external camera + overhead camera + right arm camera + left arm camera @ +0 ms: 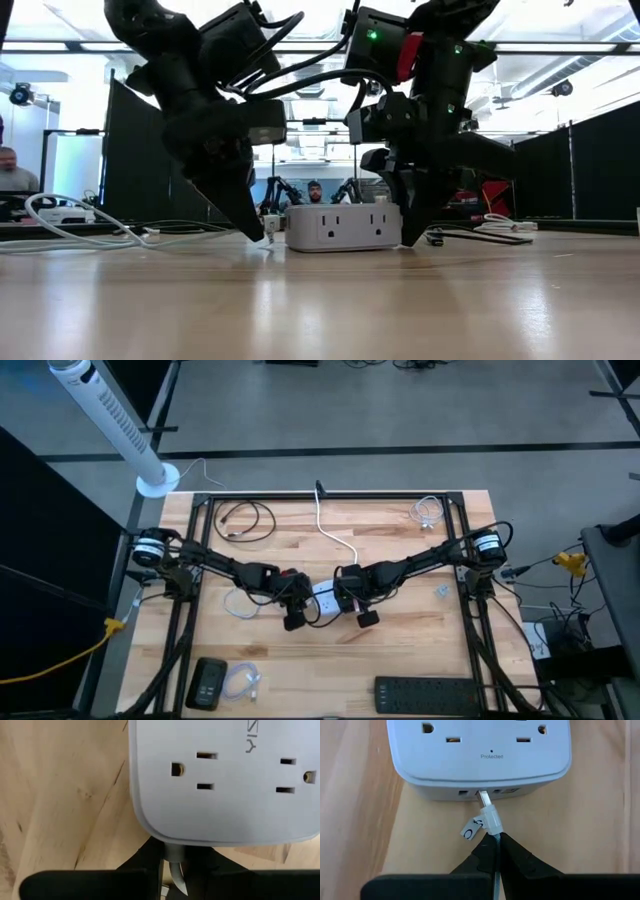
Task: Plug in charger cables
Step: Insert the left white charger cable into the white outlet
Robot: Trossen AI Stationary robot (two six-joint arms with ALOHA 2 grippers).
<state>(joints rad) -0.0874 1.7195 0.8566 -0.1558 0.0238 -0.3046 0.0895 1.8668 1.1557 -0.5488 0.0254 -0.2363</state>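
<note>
Left hand point(495, 851) clamped on a white charger cable point(490, 820), plug tip at a port of the socket cube point(480, 760); right hand point(175, 865) closed on the cube's cord point(175, 865), mid-table point(400, 630)

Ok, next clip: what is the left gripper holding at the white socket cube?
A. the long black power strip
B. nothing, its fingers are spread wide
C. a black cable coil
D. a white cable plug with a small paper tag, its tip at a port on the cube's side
D: in the left wrist view the left gripper is shut on the white cable plug, whose metal tip meets a side port of the socket cube.
</note>
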